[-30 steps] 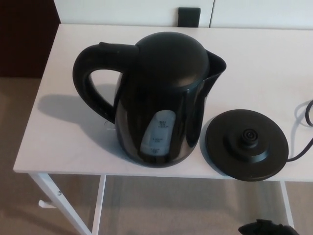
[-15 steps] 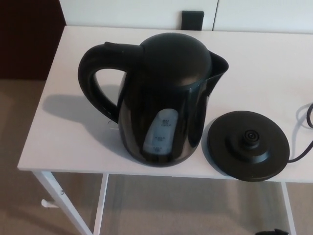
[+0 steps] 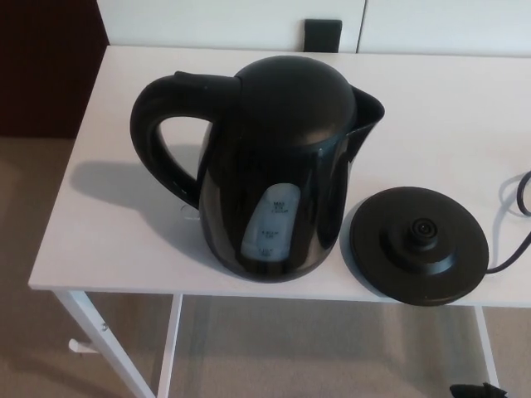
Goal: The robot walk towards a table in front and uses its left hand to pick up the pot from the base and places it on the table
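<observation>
The black kettle pot (image 3: 270,166) stands upright on the white table (image 3: 116,224), its handle (image 3: 153,133) pointing to the picture's left and its spout to the right. Its round black base (image 3: 417,245) lies on the table just right of it, apart from it and with nothing on it. A small black piece, apparently my right hand (image 3: 477,390), shows at the bottom edge, below the table's front; too little of it shows to tell its state. My left hand does not show.
A black cord (image 3: 521,224) runs from the base off the right edge. A black block (image 3: 322,35) stands at the table's back edge against a white wall. White table legs (image 3: 99,332) rise from beige floor.
The picture has shifted slightly, so the camera moved. The black shape at the bottom right has dropped almost out of view. The kettle and base have not moved.
</observation>
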You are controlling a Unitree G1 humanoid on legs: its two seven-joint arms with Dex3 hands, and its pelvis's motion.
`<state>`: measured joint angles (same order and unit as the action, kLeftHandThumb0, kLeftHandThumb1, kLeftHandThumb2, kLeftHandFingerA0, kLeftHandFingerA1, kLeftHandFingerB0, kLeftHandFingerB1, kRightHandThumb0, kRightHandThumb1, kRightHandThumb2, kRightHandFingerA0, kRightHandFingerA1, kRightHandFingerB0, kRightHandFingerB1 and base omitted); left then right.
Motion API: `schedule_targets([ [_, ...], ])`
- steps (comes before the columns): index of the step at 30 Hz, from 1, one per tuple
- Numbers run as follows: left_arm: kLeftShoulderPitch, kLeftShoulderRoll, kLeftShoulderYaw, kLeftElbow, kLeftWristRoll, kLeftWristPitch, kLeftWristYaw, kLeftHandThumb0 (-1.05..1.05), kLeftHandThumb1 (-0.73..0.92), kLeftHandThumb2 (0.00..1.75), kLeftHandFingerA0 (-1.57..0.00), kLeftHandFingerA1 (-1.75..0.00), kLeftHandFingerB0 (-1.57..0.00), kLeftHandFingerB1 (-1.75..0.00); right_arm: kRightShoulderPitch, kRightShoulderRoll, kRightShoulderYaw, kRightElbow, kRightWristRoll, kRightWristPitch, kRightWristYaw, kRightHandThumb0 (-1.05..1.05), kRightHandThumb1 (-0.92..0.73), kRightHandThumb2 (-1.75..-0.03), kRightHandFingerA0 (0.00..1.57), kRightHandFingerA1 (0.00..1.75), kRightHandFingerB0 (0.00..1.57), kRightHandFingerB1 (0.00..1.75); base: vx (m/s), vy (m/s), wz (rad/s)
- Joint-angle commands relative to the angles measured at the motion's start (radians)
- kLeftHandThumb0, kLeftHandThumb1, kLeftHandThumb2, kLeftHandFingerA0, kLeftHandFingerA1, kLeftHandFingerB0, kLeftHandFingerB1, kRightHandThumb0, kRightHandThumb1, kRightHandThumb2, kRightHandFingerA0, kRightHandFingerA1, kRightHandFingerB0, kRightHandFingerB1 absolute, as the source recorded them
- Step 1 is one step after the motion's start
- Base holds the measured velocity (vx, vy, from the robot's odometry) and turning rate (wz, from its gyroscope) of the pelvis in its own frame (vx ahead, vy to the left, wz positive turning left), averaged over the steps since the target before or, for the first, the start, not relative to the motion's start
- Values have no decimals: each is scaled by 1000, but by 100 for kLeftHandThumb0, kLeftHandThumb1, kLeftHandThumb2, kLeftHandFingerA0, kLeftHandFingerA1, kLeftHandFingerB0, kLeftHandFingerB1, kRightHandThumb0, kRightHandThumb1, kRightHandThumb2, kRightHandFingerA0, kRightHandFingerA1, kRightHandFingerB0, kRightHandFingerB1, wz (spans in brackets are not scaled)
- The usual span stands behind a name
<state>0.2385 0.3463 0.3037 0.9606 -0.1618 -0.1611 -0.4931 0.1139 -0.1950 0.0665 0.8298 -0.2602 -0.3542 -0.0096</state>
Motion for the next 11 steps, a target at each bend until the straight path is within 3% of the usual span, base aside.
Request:
schedule_targets([
  [1,6,8,-156,-3,208,-258,137,-78,61,97,-4,-38,-8,-27,-13,-18,-20,-15,31,-9,-3,-32,-63,-58,36,40,30,37,0,0,0],
  [3,20,19,-242,-47,308,-297,241,-77,62,99,-7,-43,-1,-30,-26,-21,-25,-4,36,-18,-1,-30,-63,-58,37,41,30,37,0,0,0],
  [11,-21,9,-354,-102,343,-260,295,-73,58,95,-2,-38,-5,-30,-13,-15,-12,-26,26,-3,10,-29,-63,-58,34,41,30,37,0,0,0],
])
